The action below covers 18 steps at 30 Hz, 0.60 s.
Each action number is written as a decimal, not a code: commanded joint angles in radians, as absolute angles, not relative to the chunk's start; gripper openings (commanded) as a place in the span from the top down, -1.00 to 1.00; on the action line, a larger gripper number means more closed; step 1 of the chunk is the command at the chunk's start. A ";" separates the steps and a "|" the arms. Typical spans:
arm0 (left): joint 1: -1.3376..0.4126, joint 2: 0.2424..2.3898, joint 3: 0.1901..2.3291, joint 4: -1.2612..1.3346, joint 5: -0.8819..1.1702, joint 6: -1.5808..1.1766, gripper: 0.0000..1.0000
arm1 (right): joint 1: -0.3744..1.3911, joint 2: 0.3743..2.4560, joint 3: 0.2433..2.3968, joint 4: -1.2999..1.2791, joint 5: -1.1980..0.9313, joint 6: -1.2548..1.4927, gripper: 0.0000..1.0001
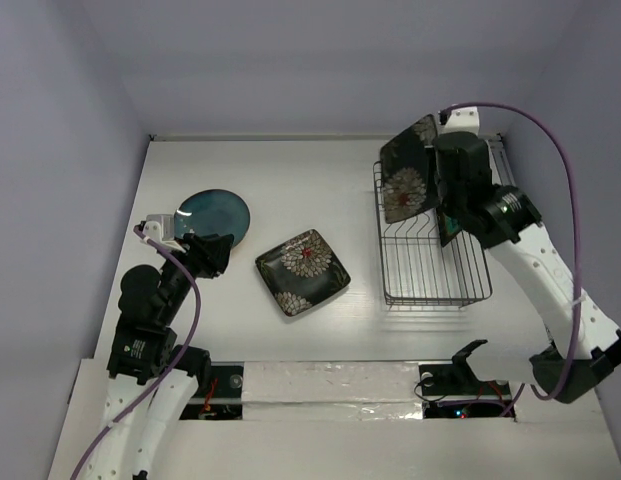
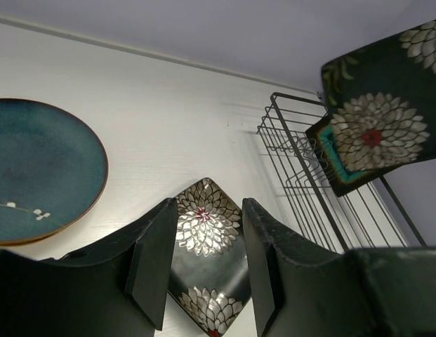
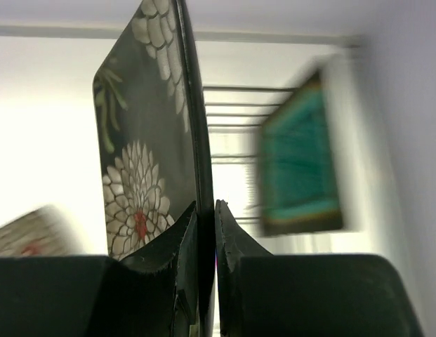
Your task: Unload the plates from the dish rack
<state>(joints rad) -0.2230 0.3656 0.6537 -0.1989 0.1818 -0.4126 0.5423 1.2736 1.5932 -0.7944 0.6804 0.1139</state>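
The right end effector (image 3: 206,210) pinches the flowered plate (image 3: 144,175) edge-on, upright ahead; the blurred teal plate (image 3: 298,161), probably racked, sits to its right.

Your right arm (image 1: 535,275) rises from its base to the right of the grey wire dish rack (image 1: 435,298) and bends in over it, wrist above the rack's far end. Your right tool (image 1: 439,195) is pinched narrow on the edge of a dark square white-flowered plate (image 1: 408,180), holding it upright above the rack's far left corner. Your left arm (image 1: 145,320) sits folded well left of the rack, left tool (image 2: 207,260) low over the white desk (image 1: 320,180), fingers (image 2: 151,270) parted, gripping nothing.
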 commanded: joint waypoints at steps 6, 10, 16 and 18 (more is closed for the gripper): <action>-0.219 0.388 0.663 -0.147 0.187 -0.411 0.22 | 0.638 1.204 1.261 -0.151 -0.012 0.411 1.00; -0.201 0.390 0.661 -0.144 0.192 -0.411 0.22 | 0.687 1.273 1.166 0.048 -0.156 0.501 1.00; -0.201 0.396 0.661 -0.144 0.195 -0.411 0.21 | 0.722 1.385 1.095 0.167 -0.212 0.577 1.00; -0.201 0.397 0.660 -0.146 0.195 -0.411 0.21 | 0.723 1.413 1.065 0.213 -0.233 0.597 1.00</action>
<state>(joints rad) -0.2073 0.3889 0.6537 -0.1986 0.1829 -0.4126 0.7246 1.4357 1.0576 -0.1257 -0.1516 0.4919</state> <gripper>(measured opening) 0.393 0.158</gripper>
